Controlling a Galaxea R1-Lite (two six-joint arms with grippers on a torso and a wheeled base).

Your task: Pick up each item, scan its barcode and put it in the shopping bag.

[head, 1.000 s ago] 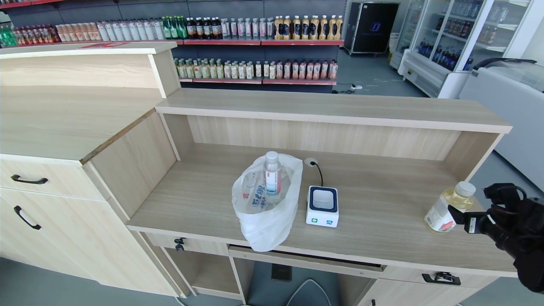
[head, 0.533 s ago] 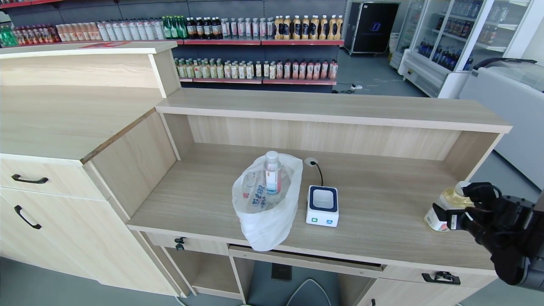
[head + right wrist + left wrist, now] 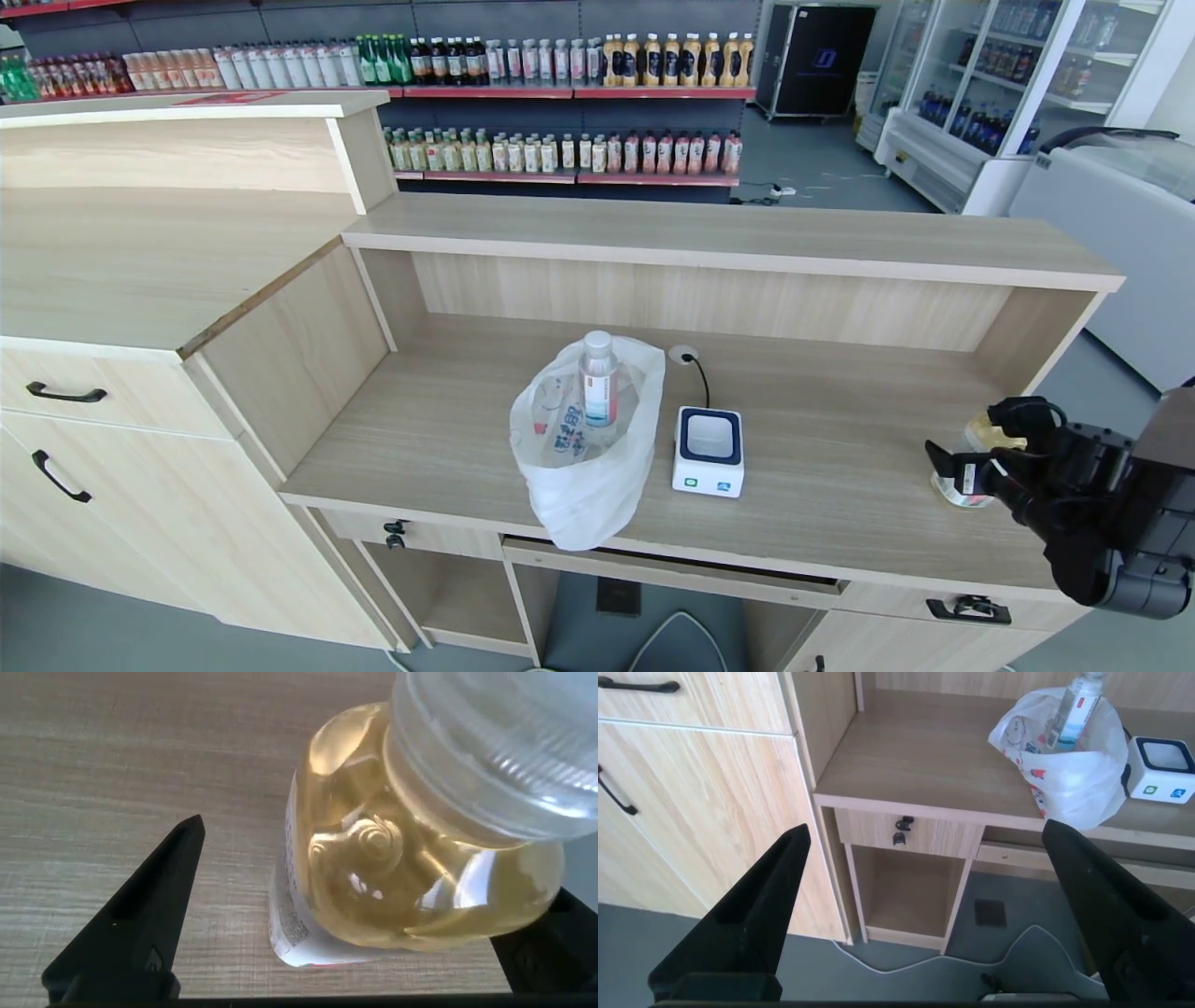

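- Two bottles are on the surface. One clear bottle stands upright inside the shopping bag, near the middle of the front edge. One bottle of yellow liquid stands upright near the right edge, toward the front, not yet lifted.
- The scanner sits just beside the bag, on the side toward the right edge.
- Right gripper: jaws are spread wide around the yellow bottle. One finger is well apart from it and the other is close against the far side. Nothing is gripped yet.
- Left gripper: jaws are wide open and empty, held off the surface's front left corner, over the floor.
- Step judged: closing on the yellow bottle, ahead of the scan.
- Risk: the bottle looks off-centre between the jaws. It could be pushed sideways or tipped by the nearer finger before the other one lands.
- Risk: if toppled this near the right edge, it could be rolled off.
- Risk: the body is smooth and rounded, so slip or twist is likely under a light or high grip.
- Risk: if the label is covered by the jaws, the barcode may not be read.
- Risk: the bag is soft and already occupied, so it could be dragged or its bottle knocked at drop-in.
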